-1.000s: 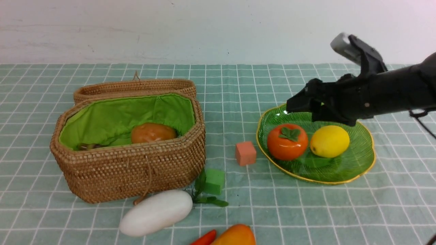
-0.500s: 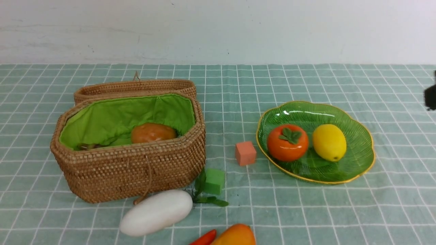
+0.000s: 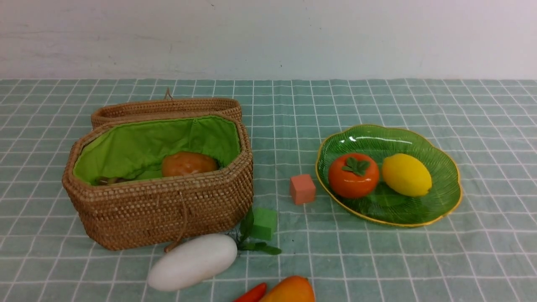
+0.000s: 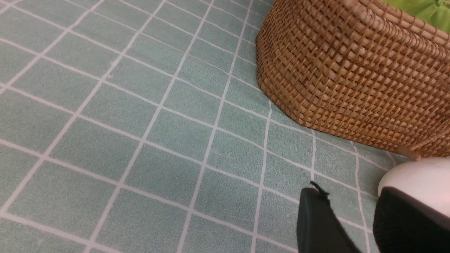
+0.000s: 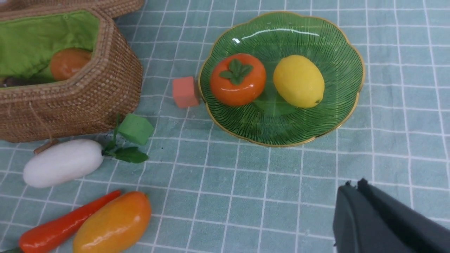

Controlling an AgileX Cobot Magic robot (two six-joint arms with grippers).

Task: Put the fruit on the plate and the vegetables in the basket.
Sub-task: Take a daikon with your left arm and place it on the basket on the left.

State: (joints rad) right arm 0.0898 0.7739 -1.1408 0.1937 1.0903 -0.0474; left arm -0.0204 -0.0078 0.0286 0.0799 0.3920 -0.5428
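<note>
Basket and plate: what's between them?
A small salmon cube on the cloth, nearer the plate than the basket; front view shows it.

tablecloth [image 3: 377,260]: pale teal-green, thin white grid lines
wall [image 3: 268,37]: off-white, plain, a few faint marks
basket [image 3: 168,209]: brown woven wicker, tan flecks in the weave, bright green fabric lining
lid [image 3: 168,107]: same brown weave
potato [image 3: 188,163]: glossy brown-orange
plate [image 3: 444,197]: translucent green, ribbed vein pattern, thin yellow rim
persimmon [image 3: 353,176]: glossy orange-red, green leaf cap
lemon [image 3: 406,175]: plain yellow
radish [image 3: 193,262]: white body, dark green leaves
pepper [image 3: 251,293]: red-orange
mango [image 3: 291,290]: yellow shading to orange
salmon cube [image 3: 303,188]: flat salmon pink
green cube [image 3: 263,223]: flat mid green
left gripper [image 4: 349,191]: black
right gripper [image 5: 353,186]: black
</note>
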